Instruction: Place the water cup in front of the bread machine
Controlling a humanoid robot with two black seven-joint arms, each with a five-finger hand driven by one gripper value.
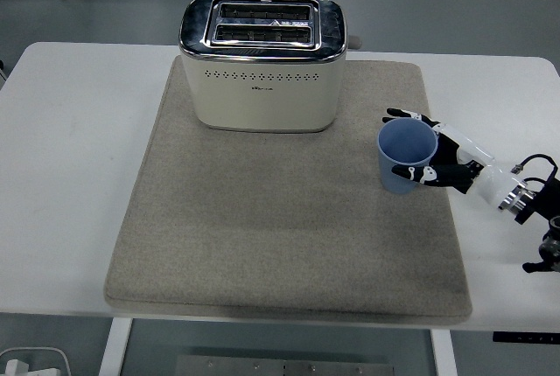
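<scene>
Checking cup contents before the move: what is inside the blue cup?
The blue cup, gripped by the right hand on the grey mat, shows only its plain blue interior. No contents are visible; the lowest part behind the near wall is hidden.
</scene>
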